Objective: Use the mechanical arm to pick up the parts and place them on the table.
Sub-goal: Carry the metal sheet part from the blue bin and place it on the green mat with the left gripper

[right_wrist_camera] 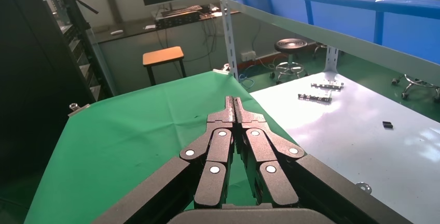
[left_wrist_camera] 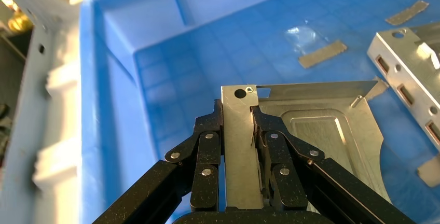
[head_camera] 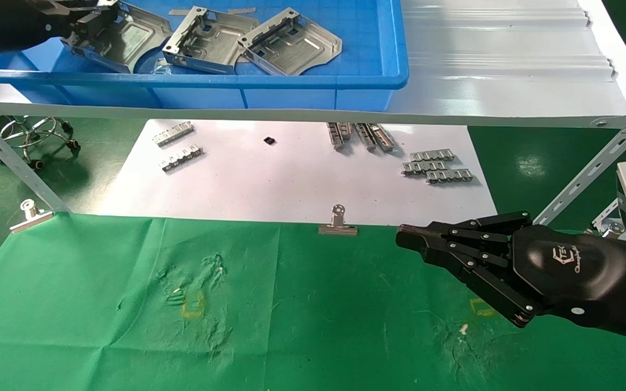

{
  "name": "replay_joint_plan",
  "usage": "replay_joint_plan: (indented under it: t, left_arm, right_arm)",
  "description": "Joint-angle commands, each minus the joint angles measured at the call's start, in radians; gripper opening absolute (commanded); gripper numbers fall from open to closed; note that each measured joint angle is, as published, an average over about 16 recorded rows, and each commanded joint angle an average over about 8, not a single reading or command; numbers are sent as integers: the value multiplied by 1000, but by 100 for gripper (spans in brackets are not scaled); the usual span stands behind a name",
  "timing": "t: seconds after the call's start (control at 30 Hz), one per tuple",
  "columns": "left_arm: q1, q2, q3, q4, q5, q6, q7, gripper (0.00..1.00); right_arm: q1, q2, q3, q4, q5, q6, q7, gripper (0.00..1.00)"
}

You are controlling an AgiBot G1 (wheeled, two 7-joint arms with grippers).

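Observation:
Three silver sheet-metal parts lie in a blue bin (head_camera: 291,81) on the grey shelf: one at the left (head_camera: 128,41), one in the middle (head_camera: 210,38), one at the right (head_camera: 291,41). My left gripper (head_camera: 82,24) is inside the bin's left end, shut on the upright edge tab of the left part (left_wrist_camera: 321,130). The left wrist view shows the tab clamped between the jaws of that gripper (left_wrist_camera: 237,115). My right gripper (head_camera: 405,237) is shut and empty, hovering over the right side of the green table (head_camera: 291,315). It also shows in the right wrist view (right_wrist_camera: 233,105).
A white paper sheet (head_camera: 291,179) lies under the shelf (head_camera: 508,70) with ribbed metal strips (head_camera: 437,165) on it. Binder clips (head_camera: 338,222) (head_camera: 30,214) hold the cloth's far edge. A slanted shelf brace (head_camera: 590,168) stands near my right arm. A stool base (head_camera: 36,133) stands at the far left.

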Motion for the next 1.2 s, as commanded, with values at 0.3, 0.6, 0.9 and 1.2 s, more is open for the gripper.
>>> replay_joint_plan:
  t: [0.3, 0.6, 0.9, 1.2]
  left_arm:
    - [-4, -32, -50, -36, -73, 70, 70, 0]
    - [12, -89, -95, -75, -149, 333, 170, 0]
    - [50, -137, -117, -107, -203, 678, 298, 0]
    - [149, -179, -73, -233, -230, 775, 398, 0]
  right_arm:
    - [0, 0, 0, 0, 0, 0, 0, 0]
    - [0, 0, 0, 0, 0, 0, 0, 0]
    - [0, 0, 0, 0, 0, 0, 0, 0]
    - [0, 0, 0, 0, 0, 0, 0, 0]
